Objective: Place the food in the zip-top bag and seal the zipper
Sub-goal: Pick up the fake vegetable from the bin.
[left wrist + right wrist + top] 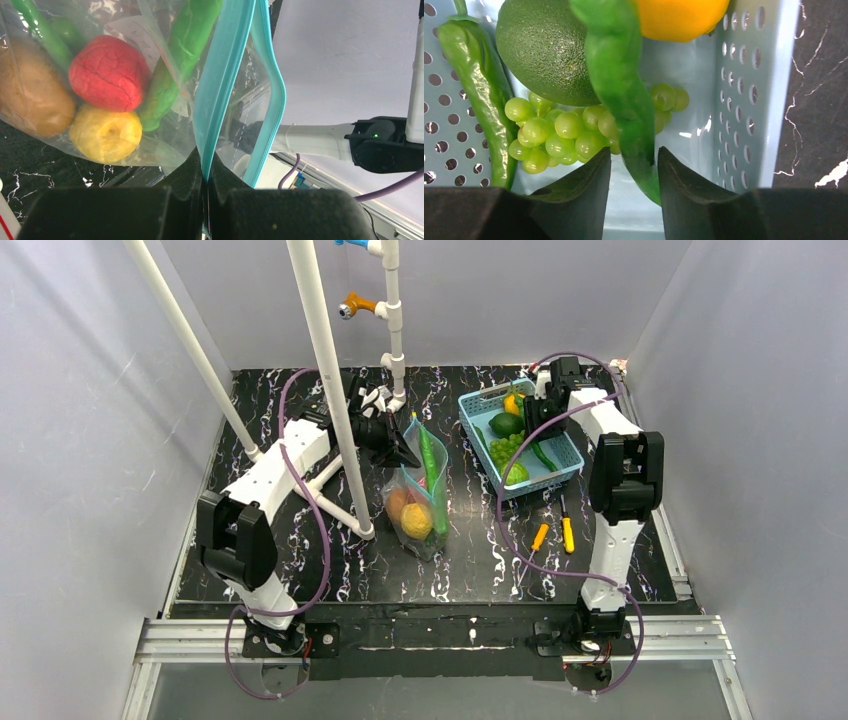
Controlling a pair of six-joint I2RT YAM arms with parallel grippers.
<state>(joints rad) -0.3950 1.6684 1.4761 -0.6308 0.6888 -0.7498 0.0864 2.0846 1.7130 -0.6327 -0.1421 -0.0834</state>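
The clear zip-top bag (420,502) lies at mid-table with a long green pod (430,462), a brown-orange fruit (398,502) and a yellow fruit (417,521) inside. My left gripper (398,445) is shut on the teal zipper (225,85) at the bag's mouth, which stands open. In the left wrist view my left gripper (205,167) pinches that strip, and a red piece (110,72) shows in the bag. My right gripper (634,160) is open down in the light-blue basket (749,100), its fingers either side of a green pod (619,80). The pod touches the right finger only.
The basket (575,455) also holds a dark green round fruit (544,50), green grapes (559,132), an orange fruit (679,17) and a green pepper (479,100). Two orange-handled screwdrivers (538,537) lie in front of it. White pipes (330,390) stand beside the left arm.
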